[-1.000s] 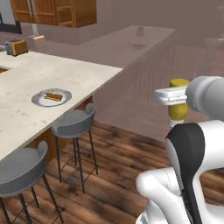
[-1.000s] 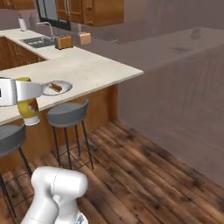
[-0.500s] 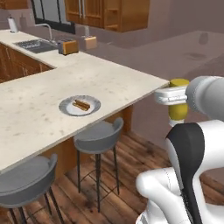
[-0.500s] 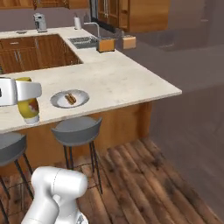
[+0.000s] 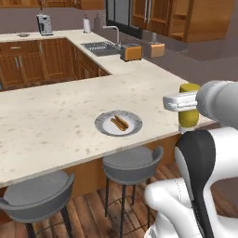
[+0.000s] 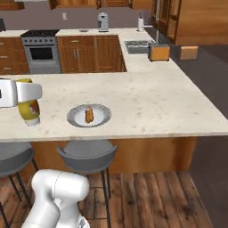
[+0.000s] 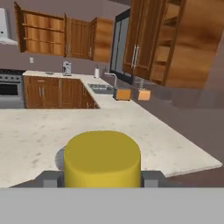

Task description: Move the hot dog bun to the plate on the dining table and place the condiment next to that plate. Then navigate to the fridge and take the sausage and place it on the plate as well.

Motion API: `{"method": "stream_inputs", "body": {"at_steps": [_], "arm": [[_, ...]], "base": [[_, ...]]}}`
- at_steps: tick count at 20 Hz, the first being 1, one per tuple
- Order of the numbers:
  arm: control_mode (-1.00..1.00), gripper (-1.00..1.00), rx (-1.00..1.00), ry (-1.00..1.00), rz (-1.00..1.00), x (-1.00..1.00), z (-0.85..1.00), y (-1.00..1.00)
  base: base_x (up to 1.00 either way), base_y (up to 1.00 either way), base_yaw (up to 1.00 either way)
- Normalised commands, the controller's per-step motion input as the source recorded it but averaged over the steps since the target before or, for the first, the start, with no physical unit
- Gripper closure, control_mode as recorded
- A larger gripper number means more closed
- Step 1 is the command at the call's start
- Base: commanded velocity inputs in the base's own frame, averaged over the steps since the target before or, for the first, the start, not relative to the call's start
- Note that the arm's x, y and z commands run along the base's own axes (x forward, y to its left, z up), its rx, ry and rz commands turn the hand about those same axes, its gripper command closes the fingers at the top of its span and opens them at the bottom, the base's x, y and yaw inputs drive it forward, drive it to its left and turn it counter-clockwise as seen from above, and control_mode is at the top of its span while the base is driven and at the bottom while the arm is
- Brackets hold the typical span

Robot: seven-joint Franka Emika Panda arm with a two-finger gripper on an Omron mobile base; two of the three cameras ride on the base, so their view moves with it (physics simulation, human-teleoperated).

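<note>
In the left base view, the gripper (image 5: 187, 101) pinches a yellow bottle (image 5: 188, 116), held upside down in the air just off the counter's (image 5: 56, 121) near edge, to the right of the plate (image 5: 118, 123). The plate sits on the counter near that edge with the bun (image 5: 120, 123) on it. Two grey stools (image 5: 132, 163) stand below the counter's edge.

In the right base view, the gripper (image 6: 20, 93) holds the bottle (image 6: 28, 111) over the counter's (image 6: 147, 102) near edge, left of the plate (image 6: 89, 116) and apart from it. The bun (image 6: 89, 114) lies in the plate's middle.

In the hand view, the bottle's (image 7: 102, 159) yellow base end stands between the fingers (image 7: 153, 178), which touch it on both sides. The counter (image 7: 39, 129) stretches behind it.
</note>
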Motion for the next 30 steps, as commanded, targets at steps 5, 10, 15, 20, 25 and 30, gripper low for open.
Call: {"method": "stream_inputs", "body": {"at_steps": [5,10,15,20,25,30], "arm": [[1.0,1.0,0.0,0.0,0.0,0.0,0.0,0.0],[1.0,1.0,0.0,0.0,0.0,0.0,0.0,0.0],[-1.0,1.0,0.18,0.06,0.17,0.62,0.0,-0.9],[-1.0,1.0,0.19,0.0,0.29,0.65,-0.19,-0.97],[-1.0,1.0,0.08,0.0,0.32,0.82,-0.64,-0.6],[-1.0,1.0,0.0,0.0,0.31,0.91,-0.82,-0.24]], "base": [[0.61,-0.51,0.52],[0.61,-0.59,0.27],[0.0,0.0,0.0],[0.0,0.0,0.0],[0.0,0.0,0.0],[0.0,0.0,0.0]]}}
